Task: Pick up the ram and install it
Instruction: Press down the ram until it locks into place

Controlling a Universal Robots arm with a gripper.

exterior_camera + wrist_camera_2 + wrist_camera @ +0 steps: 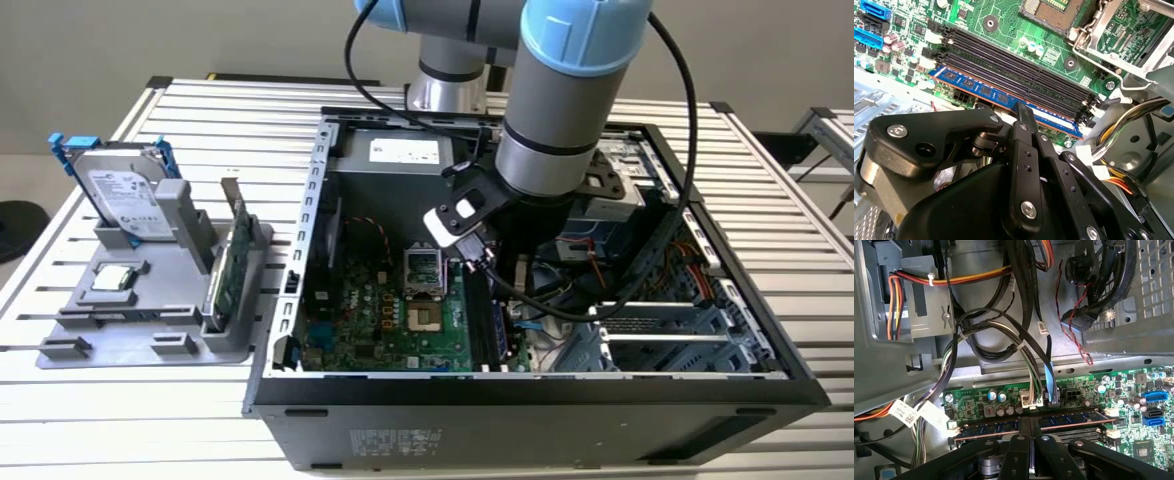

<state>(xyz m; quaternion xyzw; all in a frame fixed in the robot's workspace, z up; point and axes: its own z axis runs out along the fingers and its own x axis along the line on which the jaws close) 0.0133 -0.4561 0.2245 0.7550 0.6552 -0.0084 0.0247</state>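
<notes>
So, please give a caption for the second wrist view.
Black gripper pressing the blue-green ram stick into its motherboard slot.

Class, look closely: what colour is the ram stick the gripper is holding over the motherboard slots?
The ram is blue with small dark chips, clearest in the second wrist view, where the gripper clamps it.

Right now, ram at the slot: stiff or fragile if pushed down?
Probably stiff: the ram is a thin flat board standing on edge. Likely fragile under sideways load, with exposed chips. The gripper grips its middle, so tipping seems unlikely.
</notes>
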